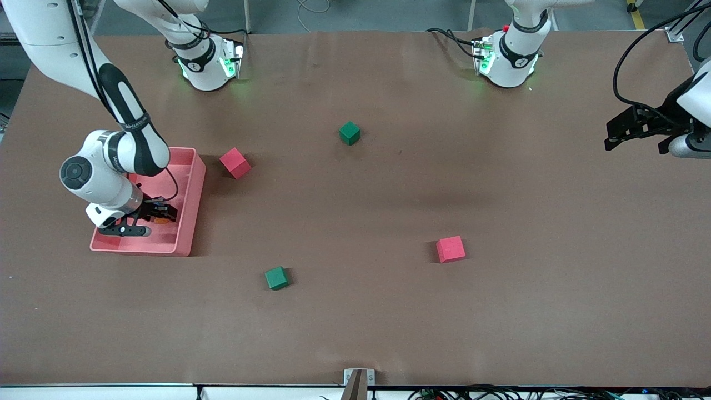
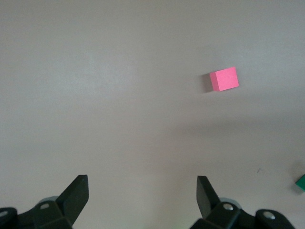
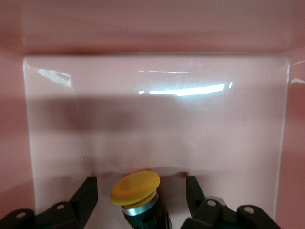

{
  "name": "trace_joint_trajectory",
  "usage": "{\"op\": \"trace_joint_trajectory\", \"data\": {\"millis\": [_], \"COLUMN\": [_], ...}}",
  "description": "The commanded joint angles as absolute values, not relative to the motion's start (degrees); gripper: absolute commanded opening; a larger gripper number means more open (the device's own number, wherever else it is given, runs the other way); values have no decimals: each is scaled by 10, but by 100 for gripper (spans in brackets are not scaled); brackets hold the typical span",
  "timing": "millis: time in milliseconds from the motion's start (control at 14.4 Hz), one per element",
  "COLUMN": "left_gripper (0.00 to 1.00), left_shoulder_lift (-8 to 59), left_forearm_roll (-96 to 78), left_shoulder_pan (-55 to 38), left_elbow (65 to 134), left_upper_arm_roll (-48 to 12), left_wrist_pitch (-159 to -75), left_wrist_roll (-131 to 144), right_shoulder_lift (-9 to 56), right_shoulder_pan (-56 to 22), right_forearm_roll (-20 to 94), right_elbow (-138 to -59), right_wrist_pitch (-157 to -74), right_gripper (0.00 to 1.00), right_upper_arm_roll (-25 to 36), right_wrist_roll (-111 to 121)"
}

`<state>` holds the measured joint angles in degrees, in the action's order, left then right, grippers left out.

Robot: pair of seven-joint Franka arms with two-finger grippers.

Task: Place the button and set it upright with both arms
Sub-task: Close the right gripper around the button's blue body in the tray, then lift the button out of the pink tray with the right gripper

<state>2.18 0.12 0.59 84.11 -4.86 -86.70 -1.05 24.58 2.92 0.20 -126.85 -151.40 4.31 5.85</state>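
Button [image 3: 136, 187] lies in the pink tray [image 1: 189, 222] between the right gripper's [image 1: 155, 214] parted fingers, not yet clamped. Left gripper [image 2: 143, 195] waits wide open, empty, high over bare table.

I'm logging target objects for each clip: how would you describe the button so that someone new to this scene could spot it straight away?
Find the pink tray at the right arm's end of the table; the right gripper reaches down into it. The button lies on the tray floor between that gripper's fingers, which do not yet touch it. Its round orange-yellow cap on a dark body sets it apart from the red and green cubes out on the table.
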Motion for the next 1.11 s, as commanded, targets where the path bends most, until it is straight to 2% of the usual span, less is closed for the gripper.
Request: {"op": "trace_joint_trajectory", "data": {"millis": [0,139,417,696,1043], "left_gripper": [100,100,100,100,100], "left_shoulder_lift": [18,19,19,20,21], "left_forearm_roll": [1,6,9,9,9], "left_shoulder_pan": [9,9,9,8,8], "left_elbow": [840,840,842,841,841], "left_upper_arm_roll": [-48,-47,-47,-48,-48], "left_wrist_pitch": [-866,-867,-867,-867,-867], "left_wrist_roll": [-11,-11,-11,-11,-11], "right_shoulder_lift": [257,257,251,212,139], "right_shoulder_pan": [36,36,33,30,17], "right_forearm_roll": [3,3,3,3,3], "right_elbow": [-1267,-1267,-1265,-1255,-1188], "right_wrist_pitch": [-1524,-1523,-1515,-1460,-1275], "right_gripper": [63,41,5,4,4], "right_upper_arm_roll": [33,33,33,33,32], "right_wrist_roll": [63,65,64,65,63]}}
